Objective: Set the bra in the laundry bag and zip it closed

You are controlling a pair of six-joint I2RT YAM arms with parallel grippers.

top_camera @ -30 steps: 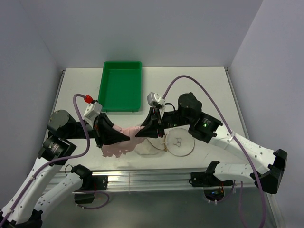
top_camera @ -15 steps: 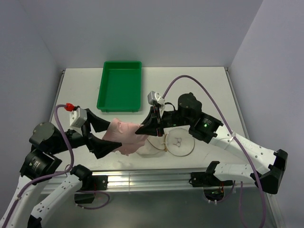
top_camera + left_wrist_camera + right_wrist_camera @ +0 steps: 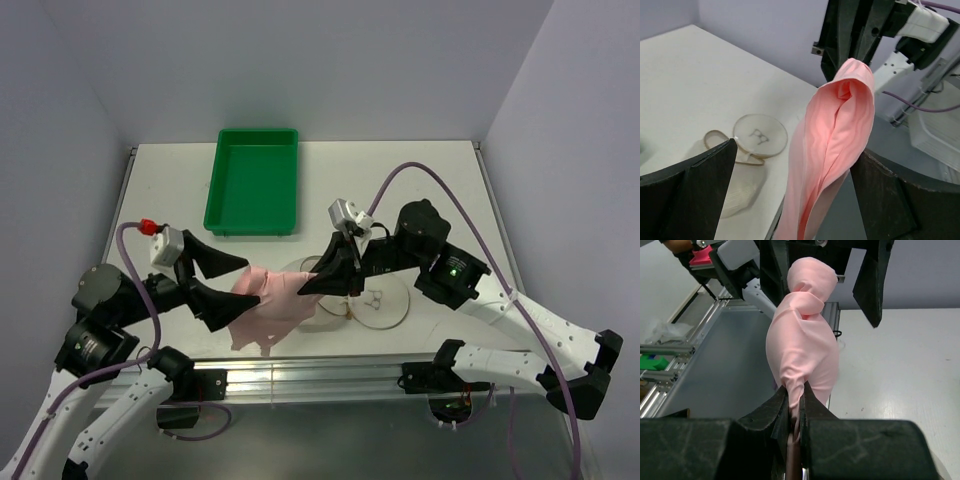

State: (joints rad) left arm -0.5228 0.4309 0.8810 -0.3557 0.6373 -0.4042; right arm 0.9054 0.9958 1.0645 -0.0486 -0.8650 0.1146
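Bra (image 3: 268, 305) is hanging above the table (image 3: 440, 190), pinched in our right gripper (image 3: 794, 405) — its length is trailing leftward between our left gripper's (image 3: 238, 285) wide-apart jaws. Laundry bag (image 3: 378, 305) is lying open just beneath the right gripper, so we are judging that arm nearer.

Seen from above, the right gripper (image 3: 308, 288) and the bra (image 3: 268, 300) cover the left part of the laundry bag (image 3: 390, 310). Its dark printed mark (image 3: 376, 297) is too small to read. The left wrist view's bottom edge cuts off the bra's lower end. In the right wrist view, the pinched end is hidden between the closed jaws.
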